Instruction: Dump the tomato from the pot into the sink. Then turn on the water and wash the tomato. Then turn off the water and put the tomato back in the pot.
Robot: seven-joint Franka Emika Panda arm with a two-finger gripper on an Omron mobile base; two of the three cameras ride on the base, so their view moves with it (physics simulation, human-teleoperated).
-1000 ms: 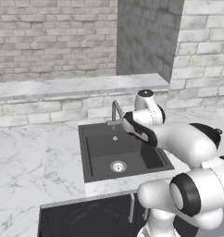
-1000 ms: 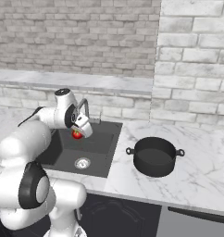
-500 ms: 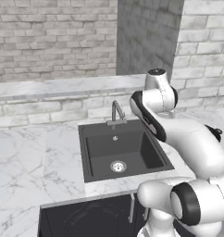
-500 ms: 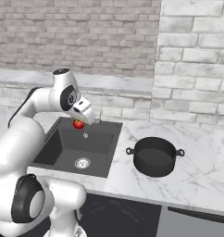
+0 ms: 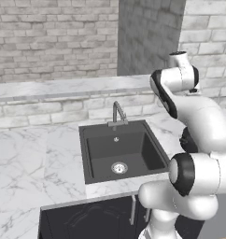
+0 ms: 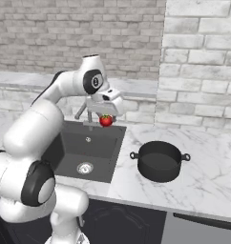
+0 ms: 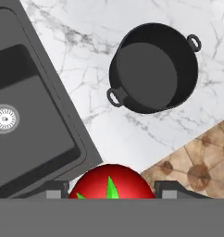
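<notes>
Small round red tomato w/ green stem top was pinched between the two-finger gripper, held in the air over the sink's right rim, near the faucet. In hand view the tomato sat between both dark finger tips. Dark grey rectangular recessed sink w/ round silver drain and grey bent-spout faucet was dry, no water seen. Wide shallow black pot w/ two side handles stood upright on white marble counter, right of sink, apart from it. No writing or labels legible. Room: grey-white brick walls, a stone ledge behind the sink, dark cabinet fronts below counter, tan patterned floor.
</notes>
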